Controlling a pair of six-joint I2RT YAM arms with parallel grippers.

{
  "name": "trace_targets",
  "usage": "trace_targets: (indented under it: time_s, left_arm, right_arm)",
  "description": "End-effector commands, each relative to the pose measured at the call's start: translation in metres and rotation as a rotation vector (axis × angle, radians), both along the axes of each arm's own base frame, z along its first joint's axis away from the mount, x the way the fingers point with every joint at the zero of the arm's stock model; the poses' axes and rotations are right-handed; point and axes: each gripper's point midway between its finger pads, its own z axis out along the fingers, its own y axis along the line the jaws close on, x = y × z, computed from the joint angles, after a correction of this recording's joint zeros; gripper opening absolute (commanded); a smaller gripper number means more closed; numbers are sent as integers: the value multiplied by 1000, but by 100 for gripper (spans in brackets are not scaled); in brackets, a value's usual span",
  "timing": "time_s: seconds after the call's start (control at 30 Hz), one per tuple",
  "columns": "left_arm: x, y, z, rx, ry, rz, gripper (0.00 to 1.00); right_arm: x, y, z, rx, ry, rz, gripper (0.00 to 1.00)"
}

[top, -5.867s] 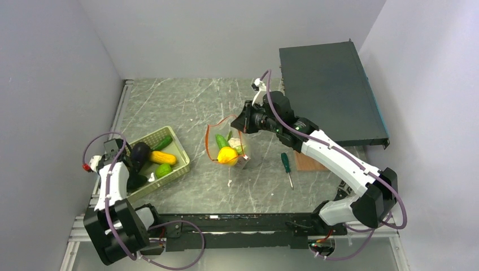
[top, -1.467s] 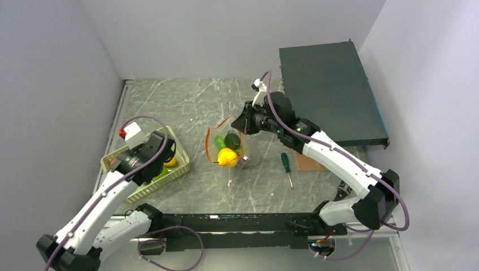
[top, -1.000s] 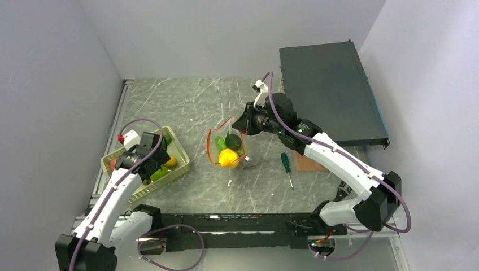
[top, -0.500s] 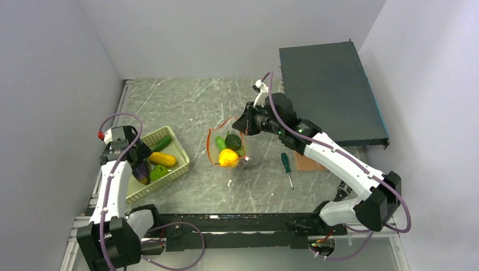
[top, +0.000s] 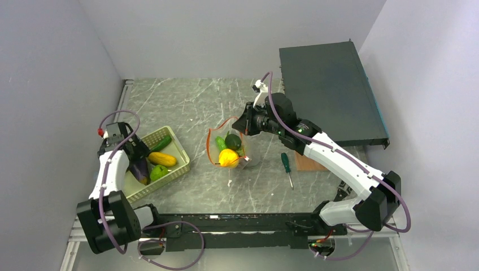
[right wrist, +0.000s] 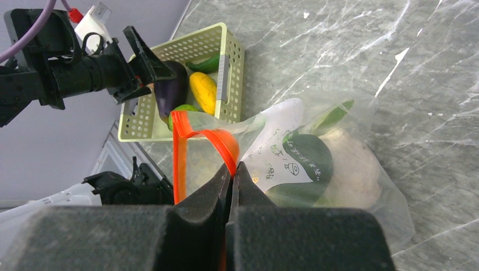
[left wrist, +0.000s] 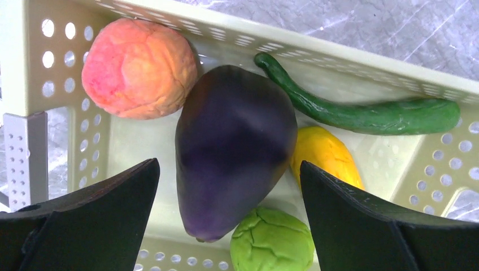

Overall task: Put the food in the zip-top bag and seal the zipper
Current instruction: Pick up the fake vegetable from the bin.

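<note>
Left gripper: The left gripper [left wrist: 229, 166] hung over the basket near the counter's [top: 186, 101] near-left corner, jaws spread wide and holding nothing, one finger on each side of the eggplant and clear of it.

Basket: The light green slatted basket [left wrist: 339, 48] held five toy foods: a dark purple eggplant [left wrist: 234, 147] in the middle, a peach-coloured fruit [left wrist: 138, 68] touching its broad end, a yellow fruit [left wrist: 322, 152] and a green lumpy vegetable [left wrist: 271, 240] against its side and tip, and a cucumber [left wrist: 367, 113] along the wall.

Handling: The eggplant looked glossy, rounded and probably light and hard. It seemed likely to squirt out of a pinch near either end, so across its broad middle looked the safest hold.

Screwdriver: A green-handled screwdriver [top: 287, 165] lay right of centre, apart from the bag.

Zip-top bag: The clear, crinkly zip-top bag [right wrist: 384, 197] sat at the counter's centre, mouth toward the basket, already holding a yellow piece [top: 228, 157], a dark green piece [top: 233, 140] and a whitish one. Thin and limp, it appeared to need support at the mouth.

Right gripper: The right gripper [right wrist: 232, 172] was pinched tight on the zipper [right wrist: 178, 152], lifting the red-orange strip so the mouth gaped. The slider tab could not be made out.

Far right corner: A dark flat case [top: 330, 90] lay there.

Stage: Loading appeared about half done, with sealing not yet begun.
</note>
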Motion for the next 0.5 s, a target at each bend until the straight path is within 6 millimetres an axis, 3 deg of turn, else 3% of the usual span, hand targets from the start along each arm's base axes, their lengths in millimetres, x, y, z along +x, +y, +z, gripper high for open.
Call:
trace_targets:
  time_s: [0.0,0.13,0.27,0.47]
  left_arm:
    - [15,3,0,-56,-66,-20,100]
    - [17,12,-10,-75,-62,7,100]
    - [16,5,-27,-144,-26,8,100]
    - [8,5,-33,-143,-3,34,100]
  right_arm:
    - [5,7,22,52,-63,12,0]
    - [4,7,23,58,-69,15,0]
    - [3,7,25,73,-73,20,0]
    - [2,6,25,78,-77,18,0]
